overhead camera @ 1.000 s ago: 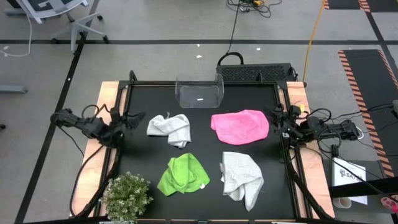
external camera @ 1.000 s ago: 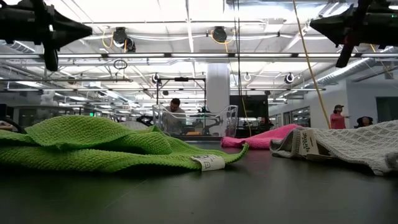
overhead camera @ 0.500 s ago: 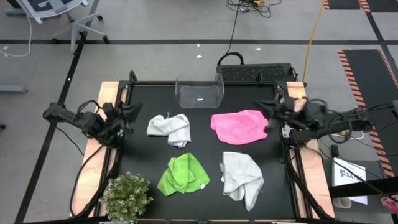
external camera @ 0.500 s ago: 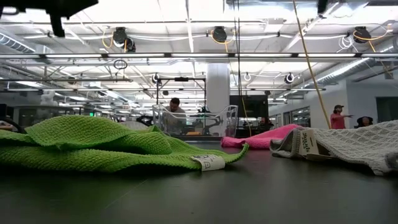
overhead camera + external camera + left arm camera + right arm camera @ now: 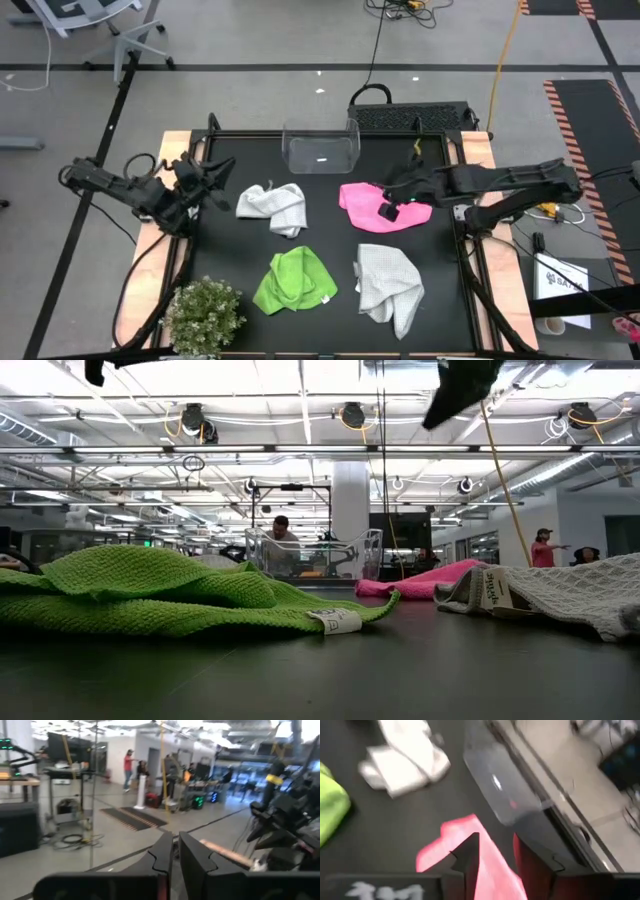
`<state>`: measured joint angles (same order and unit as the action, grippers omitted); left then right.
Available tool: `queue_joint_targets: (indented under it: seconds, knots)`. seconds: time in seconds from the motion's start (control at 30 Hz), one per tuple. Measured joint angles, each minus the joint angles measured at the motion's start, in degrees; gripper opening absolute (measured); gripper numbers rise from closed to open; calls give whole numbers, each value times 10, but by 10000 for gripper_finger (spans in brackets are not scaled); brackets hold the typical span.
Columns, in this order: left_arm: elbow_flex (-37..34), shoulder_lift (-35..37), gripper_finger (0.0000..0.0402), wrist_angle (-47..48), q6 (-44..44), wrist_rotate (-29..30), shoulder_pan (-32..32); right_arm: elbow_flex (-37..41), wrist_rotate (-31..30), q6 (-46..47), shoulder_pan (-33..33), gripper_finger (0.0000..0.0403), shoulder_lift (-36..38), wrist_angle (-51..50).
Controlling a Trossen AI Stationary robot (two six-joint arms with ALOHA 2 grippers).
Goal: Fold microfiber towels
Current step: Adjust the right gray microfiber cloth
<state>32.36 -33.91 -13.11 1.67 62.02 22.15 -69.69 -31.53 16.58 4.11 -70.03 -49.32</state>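
Note:
Four microfiber towels lie crumpled on the black table: a white one [image 5: 273, 207], a pink one [image 5: 362, 198], a lime green one [image 5: 293, 280] and a second white one [image 5: 390, 285]. My right gripper [image 5: 388, 207] hangs open above the pink towel [image 5: 492, 865], tipped downward and clear of it; it shows high up in the low view [image 5: 458, 390]. My left gripper [image 5: 214, 174] is shut [image 5: 176, 844], pointing level over the table's left edge, raised well above the white towel beside it.
A clear plastic bin [image 5: 320, 148] stands at the far edge in the middle. A small green plant [image 5: 203, 315] sits at the near left corner. Black frame rails [image 5: 200, 140] run along the table's sides. People stand in the room beyond.
My right gripper has swung from the table's right edge toward the left over the pink towel and tipped downward. My left gripper has risen at the left edge, leaving most of the low view's top. The towels have not moved.

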Motion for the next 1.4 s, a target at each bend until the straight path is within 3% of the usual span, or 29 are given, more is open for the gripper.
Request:
queue_joint_targets:
  seconds: [0.23,0.4,0.87,1.1,1.3,1.4]
  knots:
    - [0,-32,33,18,-34,43,0,45,9,51,-32,158,-35,-52]
    - [0,-51,33,24,-54,71,0,112,70,103,-53,166,-39,-38]
    - [0,-58,33,26,-71,70,-22,257,212,176,-82,167,-35,24]
    - [0,-58,33,27,-82,70,-23,274,325,176,-82,167,-34,96]
    - [0,-58,33,26,-82,70,-23,274,475,212,-76,167,-35,168]
    - [0,-58,33,26,-84,70,-23,274,505,219,-56,167,-35,183]
